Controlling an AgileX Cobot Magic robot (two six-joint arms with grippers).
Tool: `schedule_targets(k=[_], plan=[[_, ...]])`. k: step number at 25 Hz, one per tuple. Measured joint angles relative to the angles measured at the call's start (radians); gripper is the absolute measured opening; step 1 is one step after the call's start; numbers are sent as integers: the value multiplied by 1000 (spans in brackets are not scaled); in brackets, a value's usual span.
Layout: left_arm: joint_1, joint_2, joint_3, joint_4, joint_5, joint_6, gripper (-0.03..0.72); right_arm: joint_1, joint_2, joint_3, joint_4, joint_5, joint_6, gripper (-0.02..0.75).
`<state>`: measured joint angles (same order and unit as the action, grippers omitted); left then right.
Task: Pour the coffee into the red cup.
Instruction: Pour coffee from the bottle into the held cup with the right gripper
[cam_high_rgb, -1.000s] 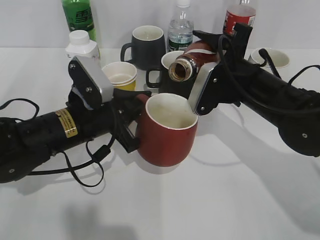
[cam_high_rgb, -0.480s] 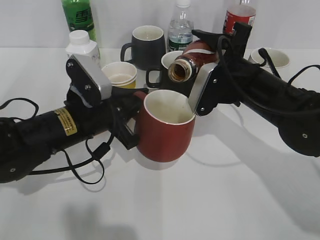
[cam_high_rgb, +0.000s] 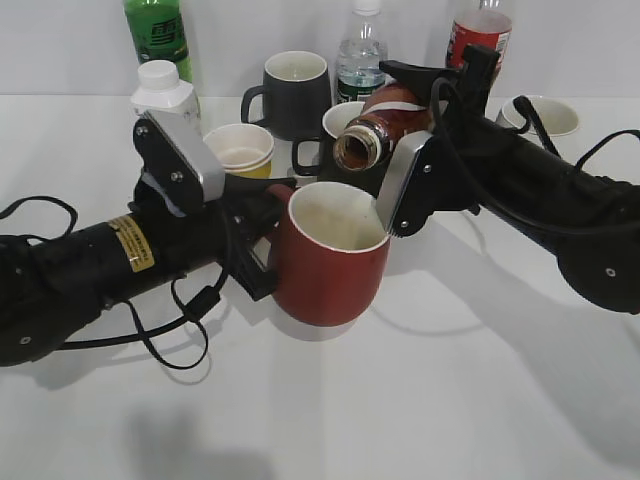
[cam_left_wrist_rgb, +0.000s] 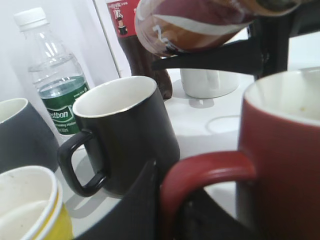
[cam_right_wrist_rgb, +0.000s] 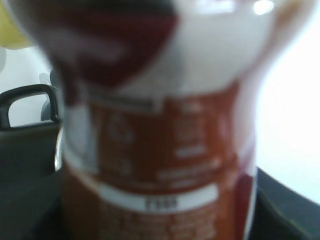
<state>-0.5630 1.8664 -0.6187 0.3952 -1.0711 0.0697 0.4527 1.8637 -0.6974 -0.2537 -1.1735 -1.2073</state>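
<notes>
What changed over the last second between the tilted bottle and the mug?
The left tool held the large dark red ceramic mug almost still under the mouth of the small clear brown-labelled coffee bottle, which tipped a bit lower in the right tool. Both grips stayed; background cups unmoved; no liquid visible flowing.

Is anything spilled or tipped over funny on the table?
No spill shows. The coffee bottle lies tipped on purpose in the right gripper, open mouth above the red cup, which the left gripper holds by its handle. The cup looks slightly tilted.

Near table (cam_high_rgb: 450, 400) open — black mug (cam_high_rgb: 335, 140) behind.
</notes>
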Motion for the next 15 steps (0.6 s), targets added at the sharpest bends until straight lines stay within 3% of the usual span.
schedule_targets(k=[15], plan=[[0,0,0,11,30,1,45,0,0,-1,-21,1,-41,503]])
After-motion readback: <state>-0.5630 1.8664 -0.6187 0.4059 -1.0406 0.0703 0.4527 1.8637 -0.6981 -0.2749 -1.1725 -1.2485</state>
